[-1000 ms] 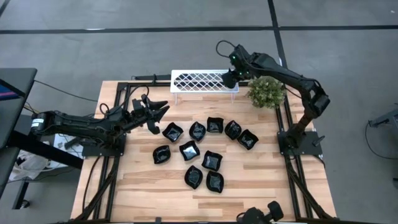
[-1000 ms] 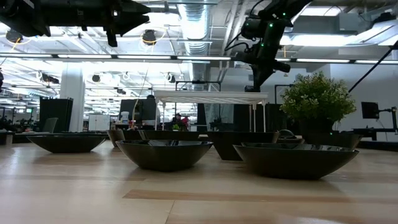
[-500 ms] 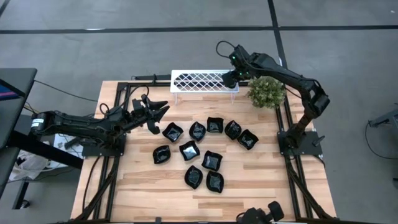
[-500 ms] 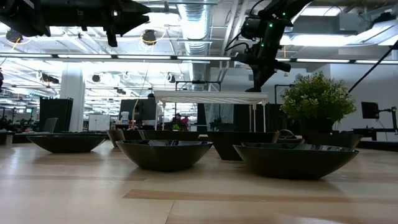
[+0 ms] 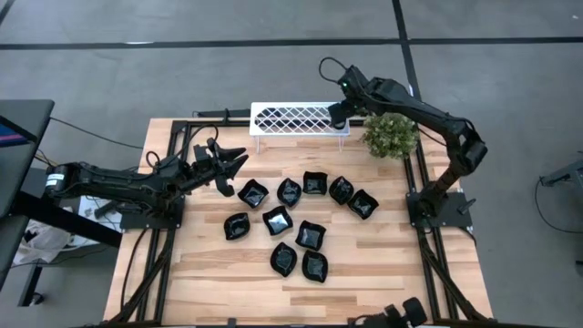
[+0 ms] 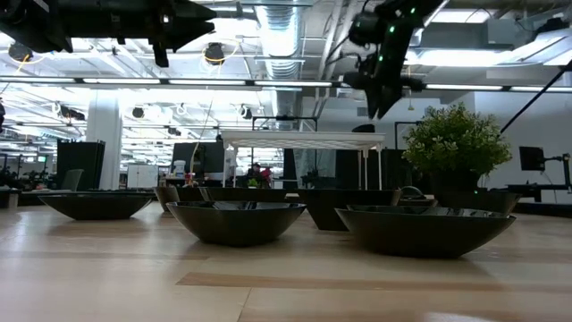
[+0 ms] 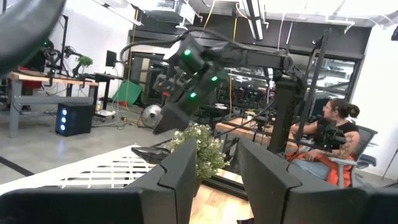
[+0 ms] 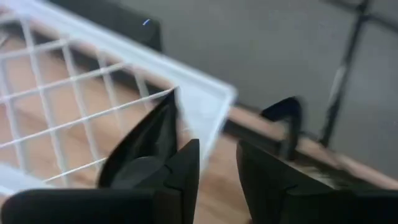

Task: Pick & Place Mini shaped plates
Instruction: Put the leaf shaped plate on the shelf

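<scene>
- My right gripper [image 5: 337,117] hangs just above the right end of the white rack [image 5: 291,118], next to the green plant [image 5: 390,134]. Its fingers are apart and there is nothing between them.
- One black leaf-shaped plate [image 8: 140,149] lies on the rack wires, right under that gripper. I think this is where it belongs, so I do not need to hold it.
- The rack holds only that one plate, as far as I can see.
- Ten more mini shaped plates [image 5: 278,220] sit close together in the middle of the worktop [image 5: 383,264], all right side up and with nothing in them.
- My left gripper [image 5: 232,162] waits above the worktop beside the nearest plate [image 5: 252,192]. Its fingers are partly open and it holds nothing. I think it is set there ready for a pick.
</scene>
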